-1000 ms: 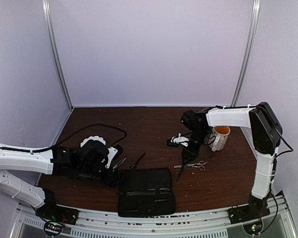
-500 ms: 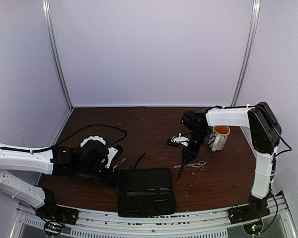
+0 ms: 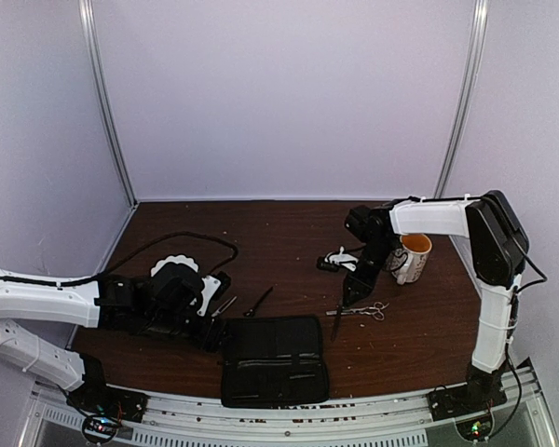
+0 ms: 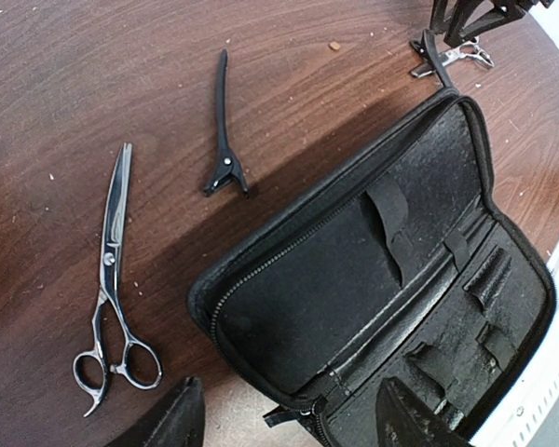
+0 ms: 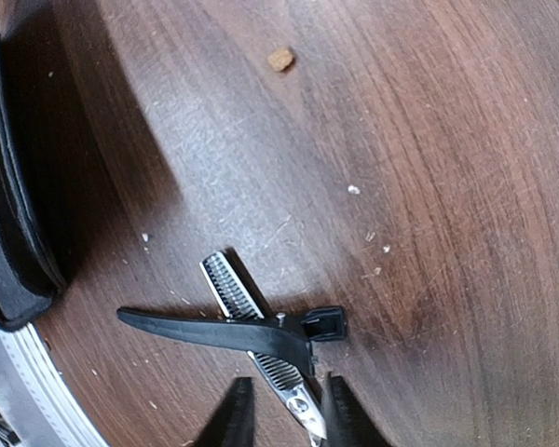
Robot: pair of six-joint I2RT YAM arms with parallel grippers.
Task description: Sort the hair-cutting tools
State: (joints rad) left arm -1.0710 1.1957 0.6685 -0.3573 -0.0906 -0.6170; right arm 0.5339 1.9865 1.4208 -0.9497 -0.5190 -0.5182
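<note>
One pair of silver scissors (image 4: pixel 112 279) and a black clip (image 4: pixel 224 140) lie on the brown table behind the left end of the open black zip case (image 4: pixel 382 279). My left gripper (image 4: pixel 289 428) is open, its fingers straddling the case's near corner; it sits beside the case in the top view (image 3: pixel 210 324). Silver thinning scissors (image 5: pixel 231 287) lie under a second black clip (image 5: pixel 224 331). My right gripper (image 5: pixel 284 424) is narrowly open just above them, the scissors' pivot between its fingers. In the top view it (image 3: pixel 354 293) hovers by those scissors (image 3: pixel 368 310) and that clip (image 3: pixel 338 323).
A white fluted bowl (image 3: pixel 172 265) sits behind my left wrist, with a black cable (image 3: pixel 191 240) looping past it. A white mug with an orange inside (image 3: pixel 413 258) stands right of my right wrist. The metal rail (image 3: pixel 373 410) runs along the near edge.
My right wrist has shifted slightly to the right and back over the scissors and clip. The left arm and all the tools have not moved.
</note>
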